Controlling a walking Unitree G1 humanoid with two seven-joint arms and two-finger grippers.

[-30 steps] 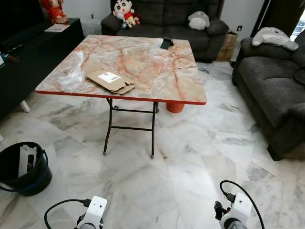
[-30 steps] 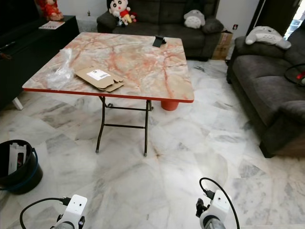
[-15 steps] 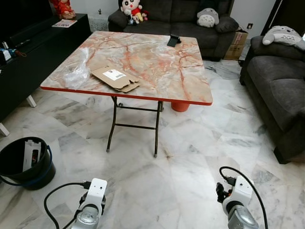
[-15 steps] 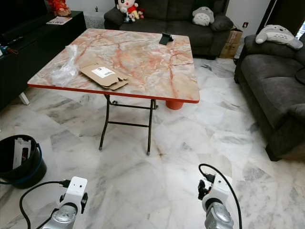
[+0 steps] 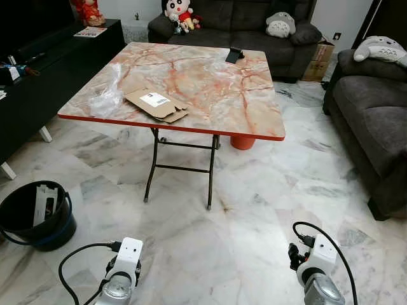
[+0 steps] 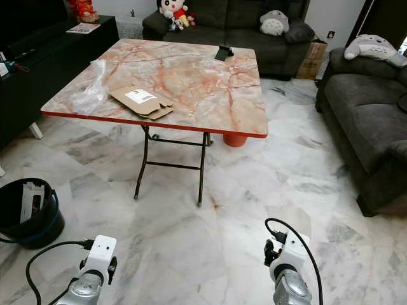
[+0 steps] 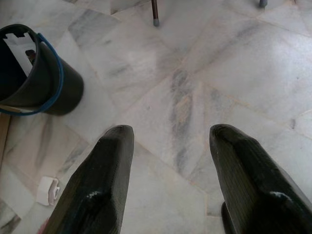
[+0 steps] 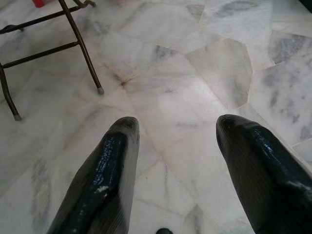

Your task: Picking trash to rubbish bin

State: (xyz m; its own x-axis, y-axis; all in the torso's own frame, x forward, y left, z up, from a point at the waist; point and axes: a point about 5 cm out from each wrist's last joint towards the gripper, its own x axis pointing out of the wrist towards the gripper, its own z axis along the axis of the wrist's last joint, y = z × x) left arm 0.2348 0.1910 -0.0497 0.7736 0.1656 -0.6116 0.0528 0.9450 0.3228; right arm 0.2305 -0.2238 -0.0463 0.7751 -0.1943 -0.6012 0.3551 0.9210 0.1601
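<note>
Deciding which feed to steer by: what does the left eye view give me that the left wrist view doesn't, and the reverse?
Left eye view: the marble-pattern table carrying a flattened cardboard box and a clear plastic bag, with sofas behind. Left wrist view: the open left gripper above bare floor tiles, plus a small white scrap on the floor. Both: the black rubbish bin and the table's legs.

No legible text, cardboard label included.
</note>
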